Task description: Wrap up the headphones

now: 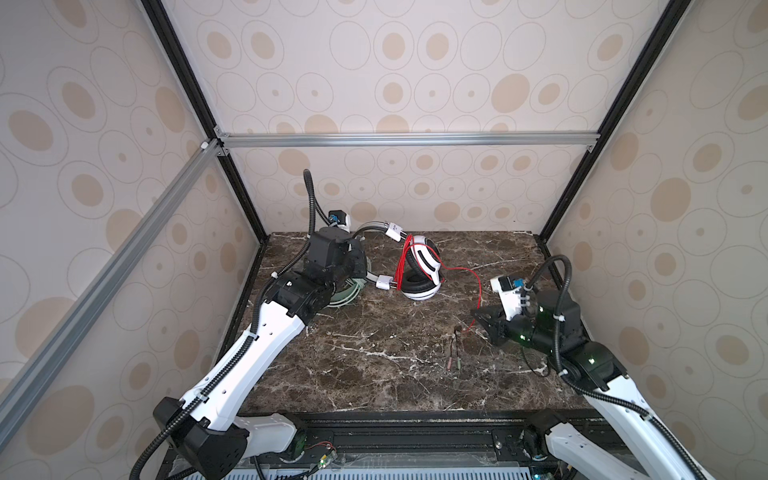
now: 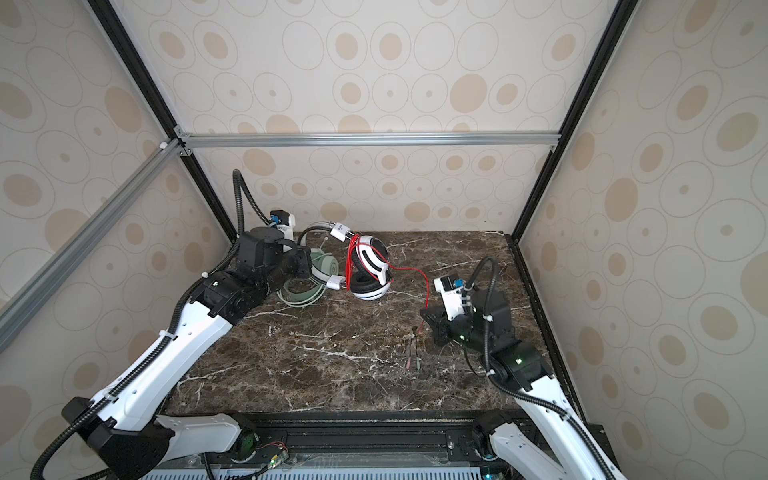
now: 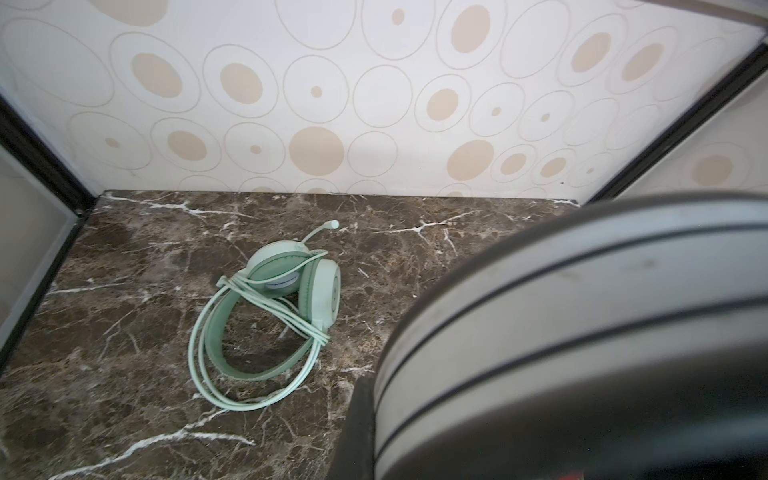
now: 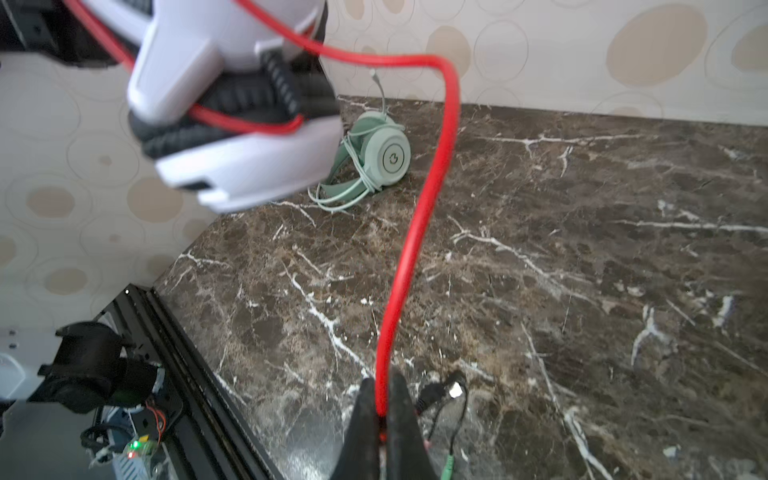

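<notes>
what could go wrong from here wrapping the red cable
1. The red cable is pinched between the right gripper's jaws near its end. A hard pull might tug the wound loops off the white-and-black headset.
2. The plugs beyond the jaws sit low at the table and may snag.
3. The mint-green headset lies close by, and its cable loops could catch.

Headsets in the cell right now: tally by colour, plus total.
Mint-green plastic over-ear headset: 1
White-and-black plastic over-ear headset with thin red cable: 1
Total: 2
</notes>
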Controlling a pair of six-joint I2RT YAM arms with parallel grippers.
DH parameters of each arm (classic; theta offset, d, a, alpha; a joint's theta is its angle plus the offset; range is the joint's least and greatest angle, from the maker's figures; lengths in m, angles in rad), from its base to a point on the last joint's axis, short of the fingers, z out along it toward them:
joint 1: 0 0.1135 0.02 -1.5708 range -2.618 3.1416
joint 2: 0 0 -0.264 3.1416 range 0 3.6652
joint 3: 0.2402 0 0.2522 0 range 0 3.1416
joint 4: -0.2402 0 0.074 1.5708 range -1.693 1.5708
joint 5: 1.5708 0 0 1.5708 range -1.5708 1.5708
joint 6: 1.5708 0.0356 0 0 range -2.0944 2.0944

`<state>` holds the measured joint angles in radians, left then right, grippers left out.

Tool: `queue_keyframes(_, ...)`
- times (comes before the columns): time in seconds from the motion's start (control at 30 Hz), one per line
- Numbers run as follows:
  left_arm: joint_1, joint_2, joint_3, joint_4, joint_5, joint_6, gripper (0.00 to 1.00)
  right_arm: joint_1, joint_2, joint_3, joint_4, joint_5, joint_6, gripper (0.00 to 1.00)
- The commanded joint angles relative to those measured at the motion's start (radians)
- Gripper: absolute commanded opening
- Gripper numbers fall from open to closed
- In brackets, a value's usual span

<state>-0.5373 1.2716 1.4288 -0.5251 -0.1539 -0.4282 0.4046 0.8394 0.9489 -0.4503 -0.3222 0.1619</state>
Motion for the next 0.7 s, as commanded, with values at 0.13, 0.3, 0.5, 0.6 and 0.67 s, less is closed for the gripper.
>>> queue_keyframes(0.13, 0.002, -0.007, 0.027, 0.096, 0.132, 0.001, 0.0, 0.004, 0.313, 0.43, 0.007, 0.136, -0.067, 0.03)
queue_keyframes(0.3, 0.002, -0.018, 0.021, 0.108, 0.181, 0.01, 0.0, 0.004, 0.534, 0.574, -0.016, 0.223, -0.083, 0.05)
queue_keyframes(0.5, 0.002, -0.063, -0.003, 0.145, 0.252, 0.016, 0.0, -0.003, 0.73, 0.61, -0.047, 0.261, -0.103, 0.03)
queue_keyframes(0.6, 0.003, -0.081, -0.007, 0.151, 0.246, 0.017, 0.0, -0.003, 0.731, 0.507, 0.017, 0.252, -0.083, 0.03)
queue_keyframes(0.67, 0.003, -0.089, -0.008, 0.153, 0.25, 0.015, 0.0, -0.003, 0.723, 0.431, 0.056, 0.239, -0.069, 0.03)
